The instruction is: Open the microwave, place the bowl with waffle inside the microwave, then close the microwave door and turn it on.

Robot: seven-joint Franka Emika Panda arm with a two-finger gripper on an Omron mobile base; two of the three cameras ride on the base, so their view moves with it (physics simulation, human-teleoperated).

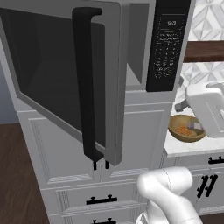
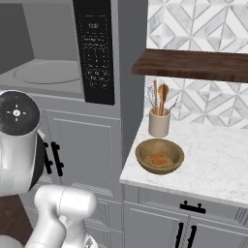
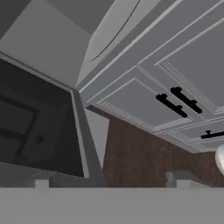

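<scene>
Marble counter (image 2: 218, 164) carries the bowl with waffle (image 2: 159, 156) beside a utensil crock (image 2: 159, 122); microwave door (image 1: 65, 74) swung open, its top edge cropped; gripper (image 3: 111, 181) jaws spread wide, empty.

microwave door (image 1: 65, 74) swung open (cavity exposed), bowl with waffle (image 2: 159, 156) on counter

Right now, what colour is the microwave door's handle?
Black; the microwave door's handle shows best in the left base view.
</scene>
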